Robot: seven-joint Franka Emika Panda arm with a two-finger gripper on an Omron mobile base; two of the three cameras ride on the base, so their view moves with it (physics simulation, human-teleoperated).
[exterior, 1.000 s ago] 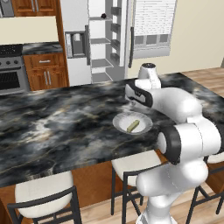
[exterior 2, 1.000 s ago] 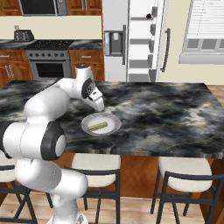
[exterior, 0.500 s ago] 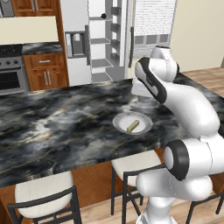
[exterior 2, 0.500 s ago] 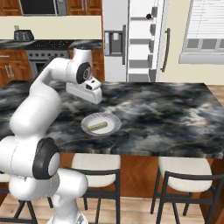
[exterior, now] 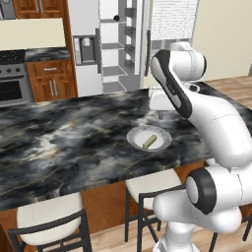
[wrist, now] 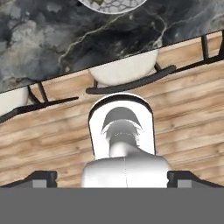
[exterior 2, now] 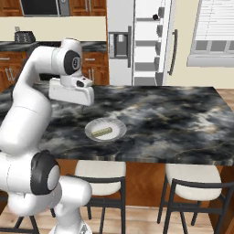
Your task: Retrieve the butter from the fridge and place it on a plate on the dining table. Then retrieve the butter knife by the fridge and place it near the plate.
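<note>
The butter was lying on the plate, a bit diagonal, and the plate sat on the table near the front edge, above the stools. From the right base view it looked the same: butter in the middle of the plate, marbled table all around it.

The gripper hung above the table just behind the plate, clear of it and holding nothing. You couldn't really make out the fingers in the base views, but in the hand view the two tips sat way out at the left and right corners of the frame, so the jaws were spread wide with nothing between them. That camera was looking down past the table edge at a stool and the wood floor, with a sliver of the plate at the top.

The fridge stood at the back with its right door swung open and the shelves showing; it was the same from the other side. There was a small dark thing on an upper shelf, too small to tell what. A stove and wooden cabinets stood left of the fridge.
</note>
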